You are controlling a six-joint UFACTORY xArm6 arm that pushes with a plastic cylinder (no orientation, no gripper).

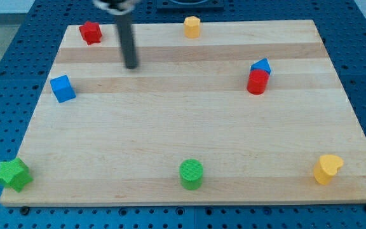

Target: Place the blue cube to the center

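Note:
The blue cube (62,88) sits near the left edge of the wooden board (189,133), in the upper half. My tip (131,65) rests on the board to the upper right of the cube, about a hundred pixels away and not touching it. The dark rod rises from the tip to the view's top.
A red star-like block (90,32) lies top left and a yellow block (192,27) at top centre. A blue triangular block (261,65) touches a red cylinder (257,82) at right. A green star (13,174), green cylinder (191,174) and yellow heart (327,168) line the bottom.

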